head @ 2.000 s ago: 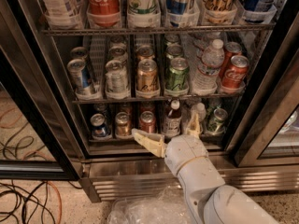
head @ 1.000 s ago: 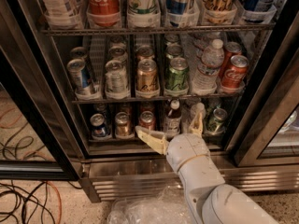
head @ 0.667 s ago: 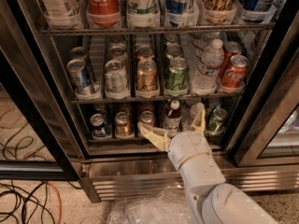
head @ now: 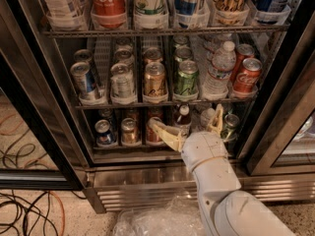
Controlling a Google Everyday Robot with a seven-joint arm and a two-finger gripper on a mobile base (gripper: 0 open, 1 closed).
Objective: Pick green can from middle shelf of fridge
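Note:
The green can (head: 186, 79) stands at the front of its lane on the middle shelf (head: 162, 103) of the fridge (head: 29, 82), with a gold-tan can (head: 154, 81) to its left and a clear water bottle (head: 219, 68) to its right. More cans stand behind it. My gripper (head: 186, 123) is open, its two cream fingers spread wide in front of the bottom shelf, just below the middle shelf and under the green can. One fingertip (head: 154, 124) points left, the other (head: 217, 113) points up right. It holds nothing.
Red Coca-Cola cans (head: 247, 74) stand at the middle shelf's right end, blue and silver cans (head: 84, 81) at its left. Tall cans fill the top rack (head: 162, 31). The bottom shelf holds small cans and a brown bottle (head: 182, 118). Crumpled plastic (head: 157, 220) and cables (head: 24, 205) lie on the floor.
My gripper has risen a little and moved slightly right, closer to the underside of the middle shelf. Its fingers stay spread open. The cans have not moved.

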